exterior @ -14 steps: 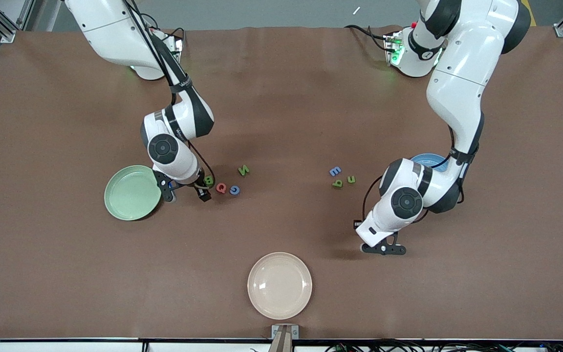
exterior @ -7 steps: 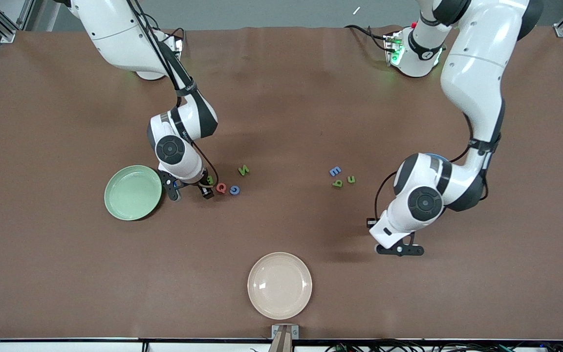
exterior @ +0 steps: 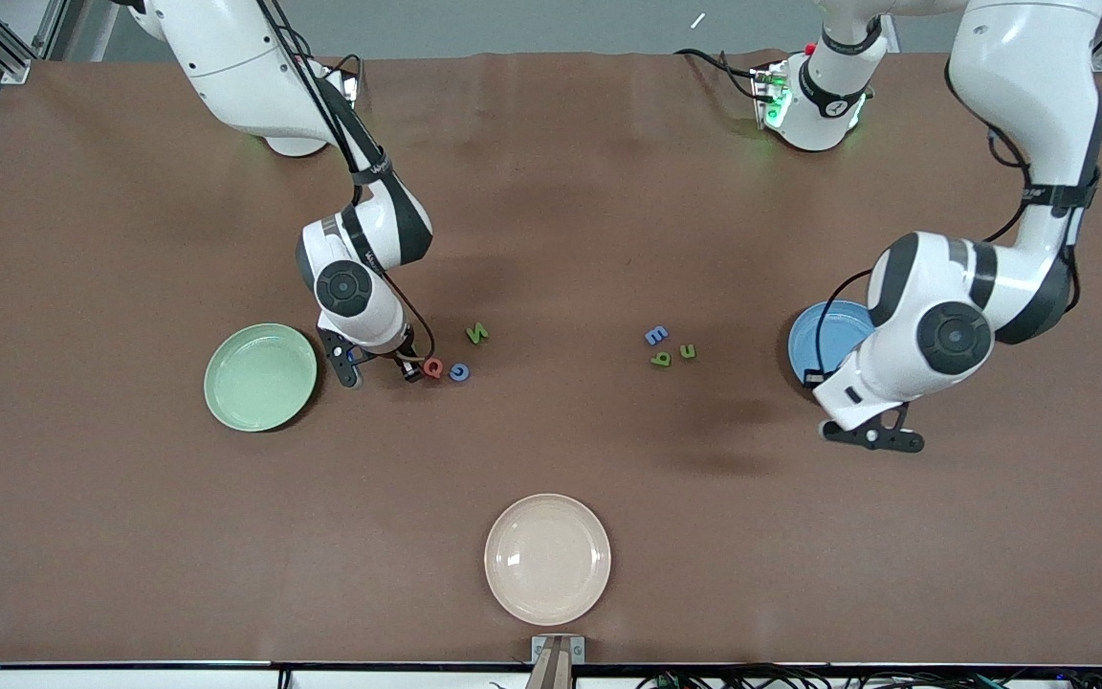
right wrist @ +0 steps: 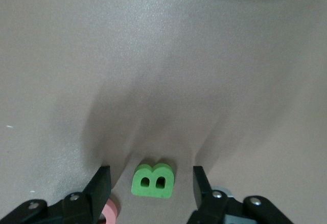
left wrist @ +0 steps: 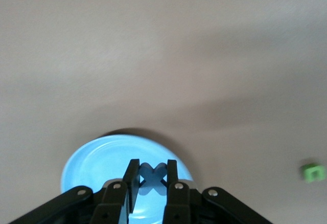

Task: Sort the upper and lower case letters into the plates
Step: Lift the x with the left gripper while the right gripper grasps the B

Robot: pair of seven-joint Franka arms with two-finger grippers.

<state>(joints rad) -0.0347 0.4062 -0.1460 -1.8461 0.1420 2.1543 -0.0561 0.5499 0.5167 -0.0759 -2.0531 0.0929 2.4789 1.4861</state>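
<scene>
My left gripper is shut on the blue x and hangs over the edge of the blue plate. In the front view that gripper is over the plate's nearer rim. My right gripper is open and down at the table. The green B lies flat between its fingers, and neither finger touches it. The red Q and blue G lie to one side of the B. In the front view the right gripper hides the B, beside the pale green plate.
The Q, G and green N lie next to the right gripper. The blue m, green q and green n sit mid-table. A cream plate rests near the front edge.
The left arm has carried the x from the open table to the blue plate's rim. The right gripper has settled around the B and its fingers have narrowed.
</scene>
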